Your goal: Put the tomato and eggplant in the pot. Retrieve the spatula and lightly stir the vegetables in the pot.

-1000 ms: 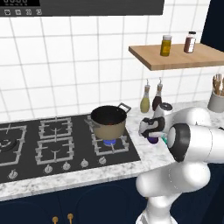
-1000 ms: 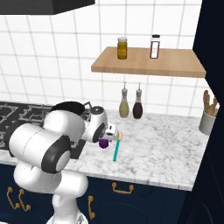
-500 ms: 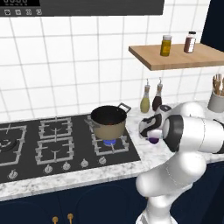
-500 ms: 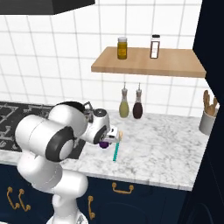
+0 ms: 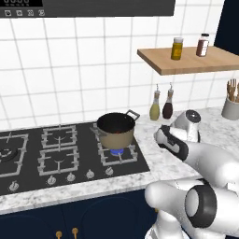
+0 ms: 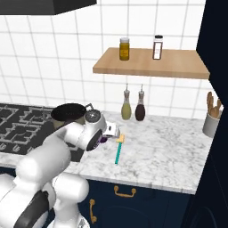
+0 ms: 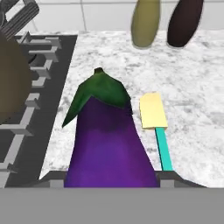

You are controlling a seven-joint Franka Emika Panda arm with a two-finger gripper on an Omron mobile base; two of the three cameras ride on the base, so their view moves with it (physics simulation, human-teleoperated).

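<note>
The dark purple eggplant (image 7: 109, 140) with its green cap sits between my two finger tips, and my gripper (image 7: 111, 177) is shut on it. From the right base view, the gripper (image 6: 107, 135) holds the eggplant (image 6: 103, 140) just above the marble counter, right of the stove. The spatula (image 7: 158, 131) lies on the counter close beside the eggplant, pale blade toward the wall and teal handle toward the front edge; it shows as the spatula (image 6: 118, 149) too. The tan-gold pot (image 5: 116, 131) stands on the stove's right burner, a little red tomato (image 5: 123, 132) showing inside.
Two bottles (image 5: 160, 106) stand against the tiled wall behind the gripper. A utensil holder (image 6: 211, 124) sits at the counter's far right, under a wooden shelf (image 6: 151, 67) with two jars. The black stove (image 5: 56, 156) spreads left of the pot.
The arm has swung its elbow toward the right and the hand has risen slightly with the eggplant. The spatula and pot have stayed put.
</note>
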